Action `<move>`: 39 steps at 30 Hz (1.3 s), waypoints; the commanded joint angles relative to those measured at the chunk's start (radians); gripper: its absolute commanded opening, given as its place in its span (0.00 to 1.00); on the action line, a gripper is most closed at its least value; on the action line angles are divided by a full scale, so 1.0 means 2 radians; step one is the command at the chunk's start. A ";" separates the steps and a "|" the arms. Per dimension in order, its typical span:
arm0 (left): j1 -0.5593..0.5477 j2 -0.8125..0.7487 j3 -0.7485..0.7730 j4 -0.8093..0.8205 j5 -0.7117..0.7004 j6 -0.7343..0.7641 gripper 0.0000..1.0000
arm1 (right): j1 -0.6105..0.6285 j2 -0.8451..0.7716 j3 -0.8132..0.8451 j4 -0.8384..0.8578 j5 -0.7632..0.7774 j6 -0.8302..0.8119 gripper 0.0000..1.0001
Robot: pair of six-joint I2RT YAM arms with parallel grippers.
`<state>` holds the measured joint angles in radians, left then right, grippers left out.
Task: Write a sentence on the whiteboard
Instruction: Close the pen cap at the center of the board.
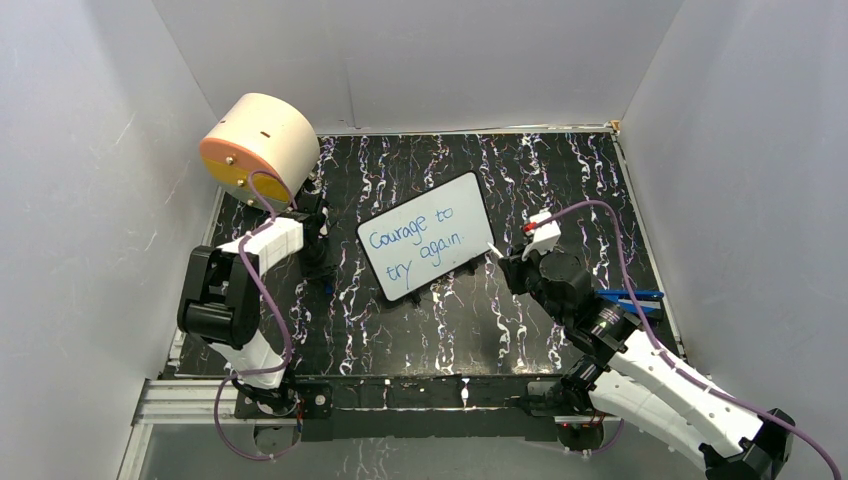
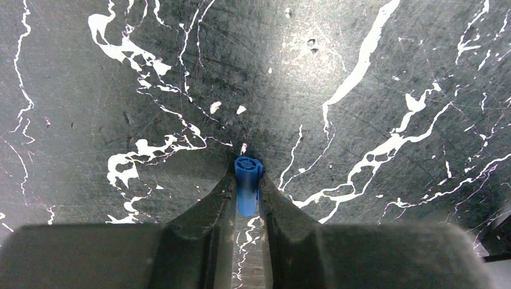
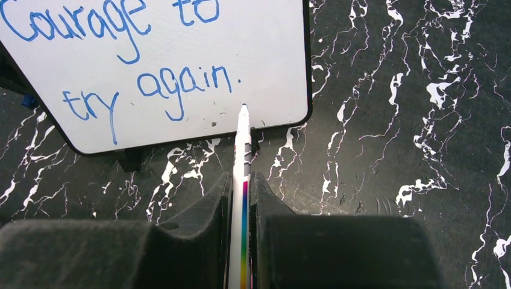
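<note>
— What's the biggest thing there?
— The table [image 1: 480, 340], black with white veins. On its far left corner sits a drum [image 1: 262, 140], cream with an orange face, lying on its side.
— And the board?
— The board [image 1: 470, 205] lies near the middle of the table, turned at an angle, between the two arms. The left gripper [image 1: 318, 240] is just beside its left edge, and the right gripper [image 1: 512, 262] is at its right corner.
— Anything written on it?
— Yes, the sentence [image 1: 420, 243] in blue, on two lines: "Courage to" above, "try again." below, with the full stop in place.
— What is the right gripper doing?
— Its jaws are clamped on a marker [image 3: 243, 150], white with a rainbow stripe, which sticks out straight ahead. The tip is over the board's lower right part, just past the full stop and near the rim. I cannot tell whether it touches the face.
— And the left one?
— It points down at bare table, jaws narrowed on a small blue cap [image 2: 247, 174] pinched at the fingertips, closed end facing the camera.
</note>
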<state>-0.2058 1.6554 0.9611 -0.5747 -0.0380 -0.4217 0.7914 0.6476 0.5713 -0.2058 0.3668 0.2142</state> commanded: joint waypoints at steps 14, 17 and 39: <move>-0.004 -0.119 -0.013 0.008 -0.014 -0.035 0.00 | -0.002 0.012 -0.009 0.071 -0.041 0.006 0.00; -0.003 -0.155 -0.005 0.013 0.002 -0.044 0.00 | -0.002 0.012 -0.010 0.082 -0.049 0.006 0.00; -0.002 -0.366 -0.003 0.154 0.179 -0.144 0.00 | 0.003 0.072 -0.020 0.271 -0.147 0.003 0.00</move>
<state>-0.2089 0.9703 0.9379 -0.3748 0.2085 -0.6430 0.7921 0.7654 0.5270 0.1555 0.1196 0.2329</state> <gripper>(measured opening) 0.130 0.200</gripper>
